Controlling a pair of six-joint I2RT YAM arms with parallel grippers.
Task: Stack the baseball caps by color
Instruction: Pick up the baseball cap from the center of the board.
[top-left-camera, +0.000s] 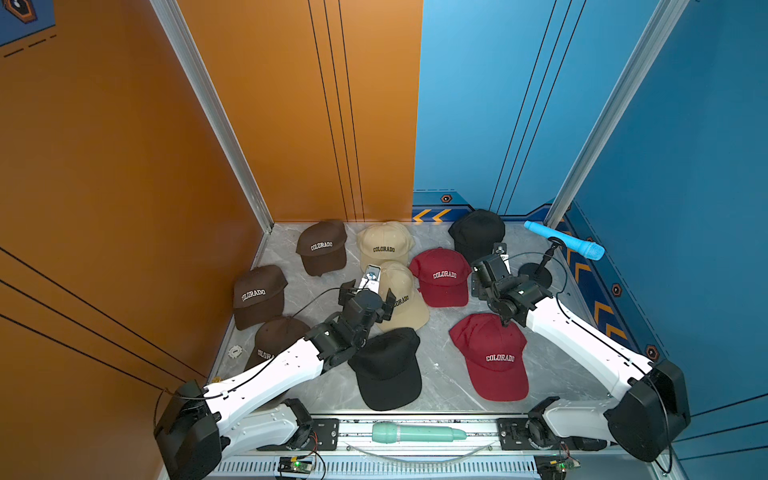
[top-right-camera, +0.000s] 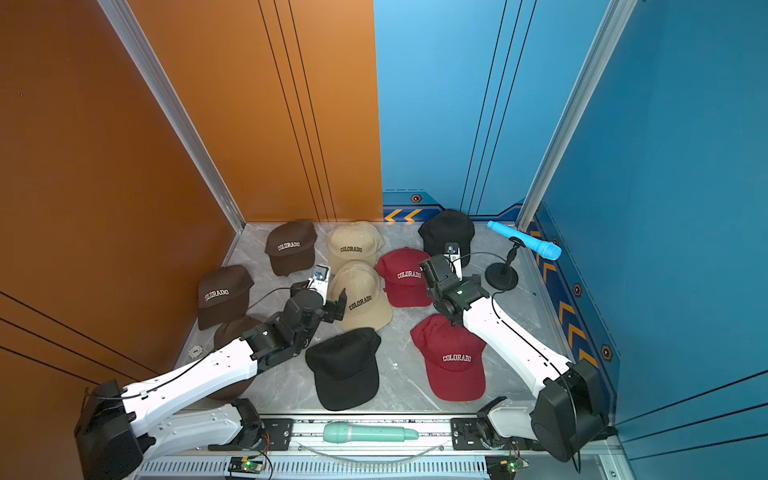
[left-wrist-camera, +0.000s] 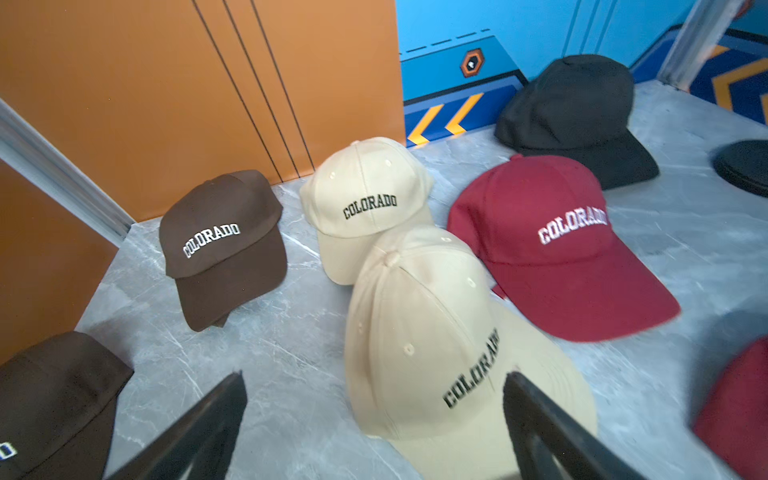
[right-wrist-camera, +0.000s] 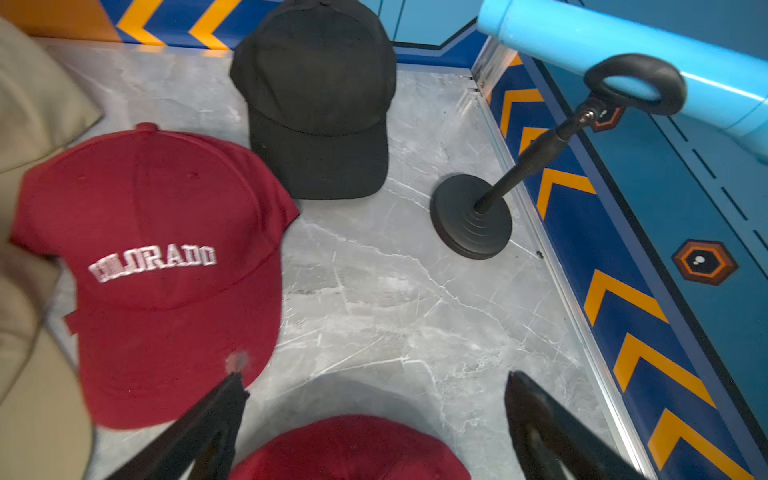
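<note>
In a top view the left arm rises from the near left corner of the grey marbled worktop (top-left-camera: 440, 376), its white forearm slanting toward the middle and its wrist level. The left gripper (top-left-camera: 368, 299) is spread wide and empty beside the nearer beige cap (top-left-camera: 405, 307), a cotton cap lettered COLORADO whose crown overlaps the brim of the farther beige cap (top-left-camera: 384, 245). The right arm slants in from the near right corner, with its wrist above the nearer red cap (top-left-camera: 494, 357). The right gripper (top-left-camera: 475, 280), likewise spread and empty, hangs just beside the farther red cap (top-left-camera: 442, 276). Along the left edge lie the far brown cap (top-left-camera: 322, 249), the middle brown cap (top-left-camera: 257, 295) and the near brown cap (top-left-camera: 276, 334), which is half hidden beneath the forearm. The far black cap (top-left-camera: 476, 232) sits at the back edge, and the near black cap (top-left-camera: 388, 365) lies by the middle of the front edge.

In the left wrist view the fingers (left-wrist-camera: 199, 428) flank the nearer beige cap's lettered front; contact cannot be told.

In the right wrist view the fingers (right-wrist-camera: 208, 424) straddle bare worktop, one tip at the farther red cap's brim, with a black microphone stand (right-wrist-camera: 471, 216) toward the right edge.
</note>
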